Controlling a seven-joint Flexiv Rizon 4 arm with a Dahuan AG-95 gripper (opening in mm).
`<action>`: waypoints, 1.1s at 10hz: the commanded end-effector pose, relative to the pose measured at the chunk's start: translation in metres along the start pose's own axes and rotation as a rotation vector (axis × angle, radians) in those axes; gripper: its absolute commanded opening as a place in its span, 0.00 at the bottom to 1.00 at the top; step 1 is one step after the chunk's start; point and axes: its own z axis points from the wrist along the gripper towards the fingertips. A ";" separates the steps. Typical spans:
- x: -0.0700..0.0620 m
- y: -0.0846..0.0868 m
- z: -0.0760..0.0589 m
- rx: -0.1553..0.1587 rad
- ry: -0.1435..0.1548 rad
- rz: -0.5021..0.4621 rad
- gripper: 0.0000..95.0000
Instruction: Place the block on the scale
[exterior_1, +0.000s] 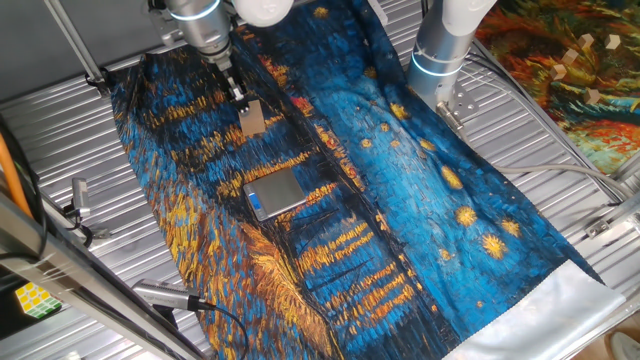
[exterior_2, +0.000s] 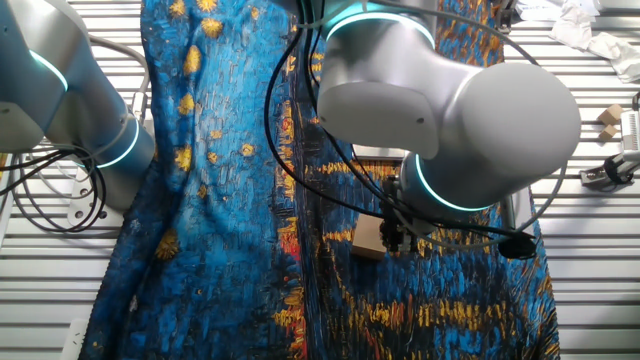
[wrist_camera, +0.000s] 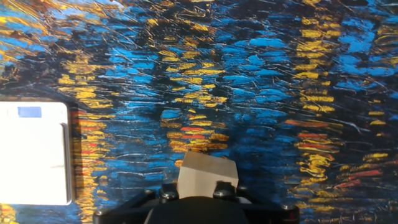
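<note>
The tan wooden block (exterior_1: 253, 118) hangs in my gripper (exterior_1: 243, 102), which is shut on it, above the painted blue and yellow cloth. The silver-grey scale (exterior_1: 275, 192) with its blue display strip lies flat on the cloth, nearer the camera than the block and apart from it. In the hand view the block (wrist_camera: 207, 172) sticks out from my gripper (wrist_camera: 200, 188) at the bottom centre, and the scale (wrist_camera: 34, 152) lies at the left edge. In the other fixed view most of the block (exterior_2: 367, 238) shows, and the scale is hidden.
A second arm (exterior_1: 445, 48) stands at the far right of the cloth; it also shows in the other fixed view (exterior_2: 70, 100). A multicoloured puzzle cube (exterior_1: 32, 298) sits at the near left off the cloth. The ribbed metal table (exterior_1: 560, 210) surrounds the cloth.
</note>
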 end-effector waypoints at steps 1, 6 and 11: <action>0.001 0.000 0.000 0.000 -0.001 -0.001 0.60; 0.000 0.000 0.005 0.011 -0.002 0.018 0.60; 0.001 0.000 0.009 0.010 -0.010 0.010 0.60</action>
